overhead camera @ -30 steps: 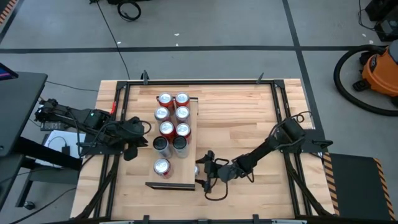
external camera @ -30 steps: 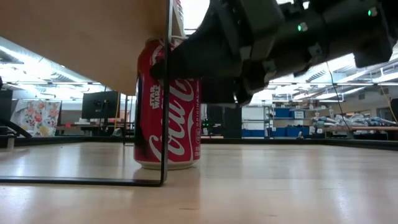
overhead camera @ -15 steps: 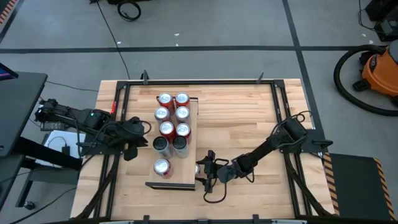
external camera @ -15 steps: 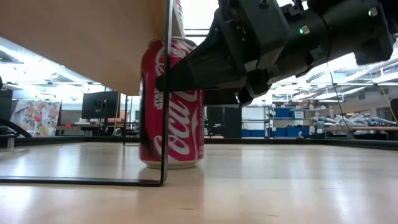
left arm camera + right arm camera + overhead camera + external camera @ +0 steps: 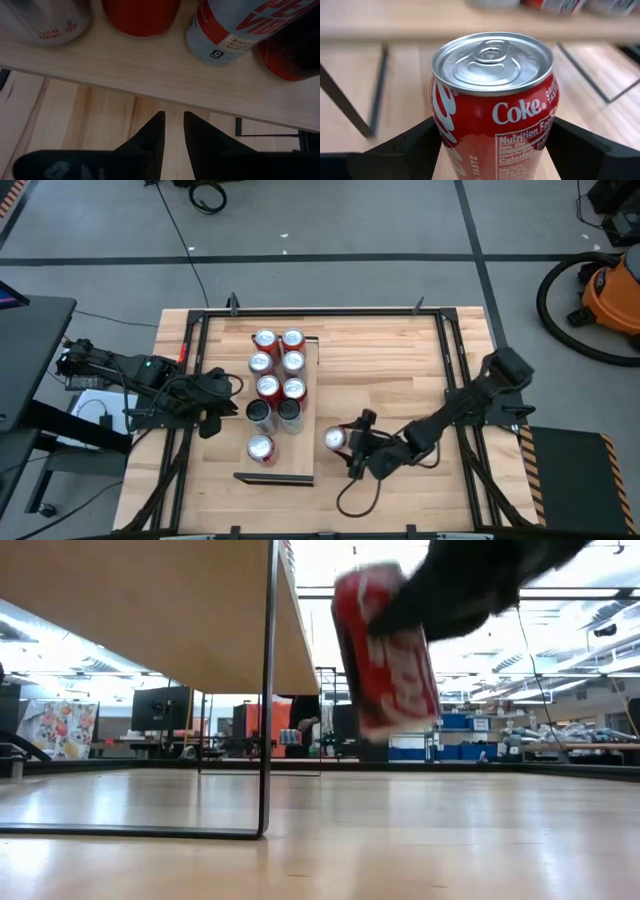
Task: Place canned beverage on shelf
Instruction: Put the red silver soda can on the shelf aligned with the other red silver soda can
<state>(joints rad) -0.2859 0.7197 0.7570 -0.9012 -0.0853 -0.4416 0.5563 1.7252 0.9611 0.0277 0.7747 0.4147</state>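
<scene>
I am working over the table (image 5: 400, 360), where the shelf (image 5: 305, 410) is standing with nine cans (image 5: 280, 375) already on its top. My right gripper (image 5: 352, 448) is pinching a red Coke can (image 5: 335, 439) by its sides, holding it tilted and clear of the table, just beside the shelf's near end. My left gripper (image 5: 172, 131) is waiting at the shelf's opposite side, fingers pressed nearly together

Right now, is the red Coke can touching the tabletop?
Apart. The low view shows the red Coke can tilted in the air, with clear space between its base and the butcher-block tabletop; the right tool holds it.
</scene>
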